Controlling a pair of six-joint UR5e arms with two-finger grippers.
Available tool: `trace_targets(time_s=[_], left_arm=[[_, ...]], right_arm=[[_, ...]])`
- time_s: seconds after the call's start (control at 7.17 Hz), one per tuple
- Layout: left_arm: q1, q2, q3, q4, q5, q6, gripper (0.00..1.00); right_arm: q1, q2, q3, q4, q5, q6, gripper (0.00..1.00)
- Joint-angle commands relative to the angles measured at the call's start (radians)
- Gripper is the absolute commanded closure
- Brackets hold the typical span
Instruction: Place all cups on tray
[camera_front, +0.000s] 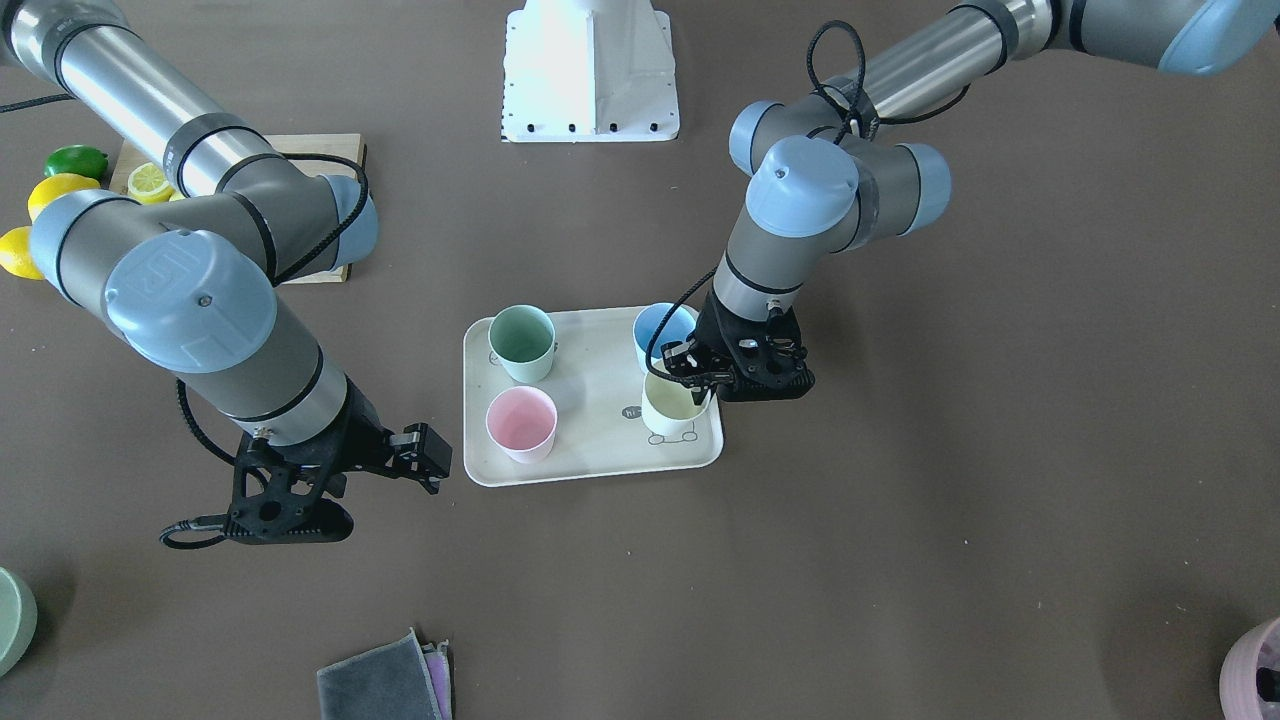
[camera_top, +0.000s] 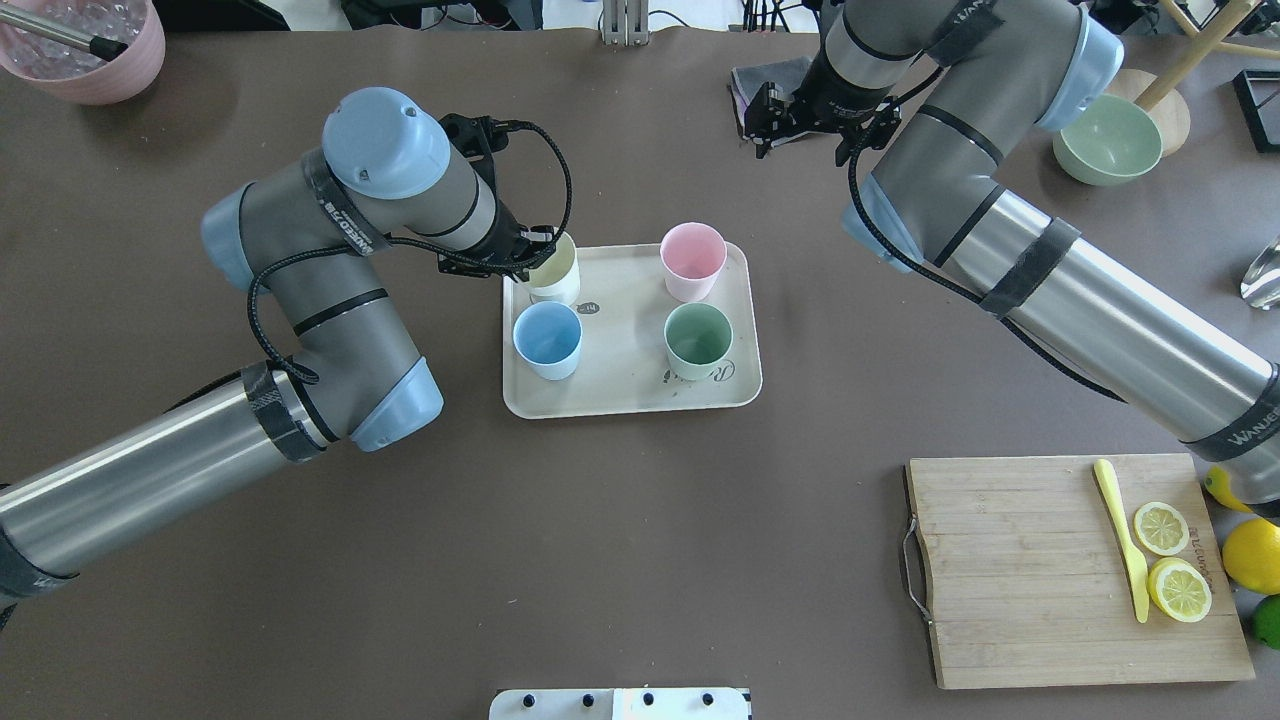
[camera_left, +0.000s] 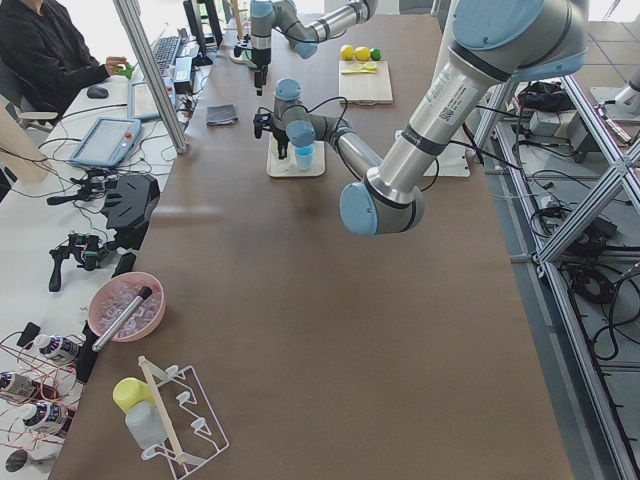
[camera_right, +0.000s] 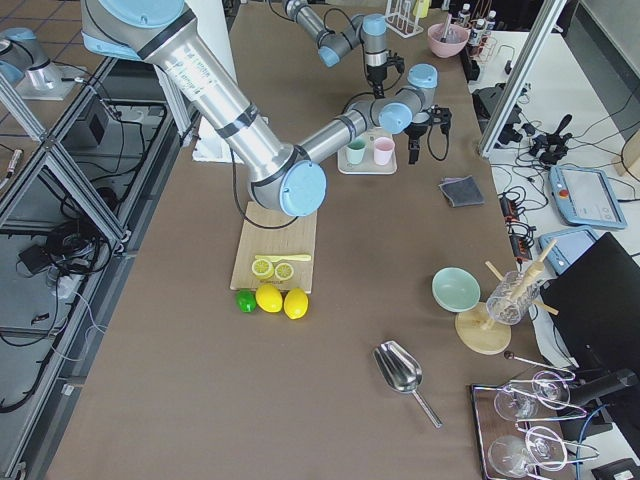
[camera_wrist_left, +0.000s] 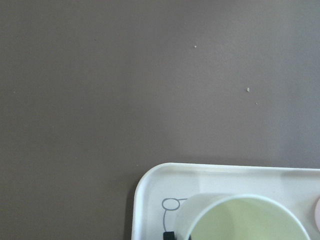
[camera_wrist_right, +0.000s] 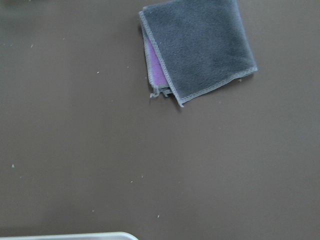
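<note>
The cream-beige tray (camera_top: 620, 345) lies mid-table and carries all four cups. The pink cup (camera_top: 692, 260), the green cup (camera_top: 698, 340) and the blue cup (camera_top: 547, 338) stand free on it. My left gripper (camera_top: 530, 262) is at the cream-yellow cup (camera_top: 556, 272), which stands in the tray's far left corner. In the left wrist view one finger (camera_wrist_left: 168, 234) touches the wall of that cup (camera_wrist_left: 240, 220), so the gripper seems shut on it. My right gripper (camera_top: 775, 120) hangs open and empty over bare table beyond the tray.
A folded grey and purple cloth (camera_wrist_right: 200, 45) lies beyond my right gripper. A wooden cutting board (camera_top: 1020, 570) with lemon halves and a yellow knife lies near right. A green bowl (camera_top: 1107, 140) stands far right and a mauve pot (camera_top: 90, 40) far left.
</note>
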Motion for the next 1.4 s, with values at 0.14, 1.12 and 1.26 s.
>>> trace_targets(time_s=[0.14,1.12,1.26], left_arm=[[0.02,-0.018,0.005,0.004,0.074,0.008,0.02],[-0.418,0.234,-0.282,0.166,-0.122,0.594,0.02],[-0.507,0.276,-0.278,0.177,-0.18,0.743,0.02]], right_arm=[[0.058,-0.052,0.021,0.004,0.0,0.002,0.0],[0.312,-0.522,0.184,0.007,0.192,-0.499,0.0],[0.344,-0.629,0.235,0.013,0.213,-0.558,0.0]])
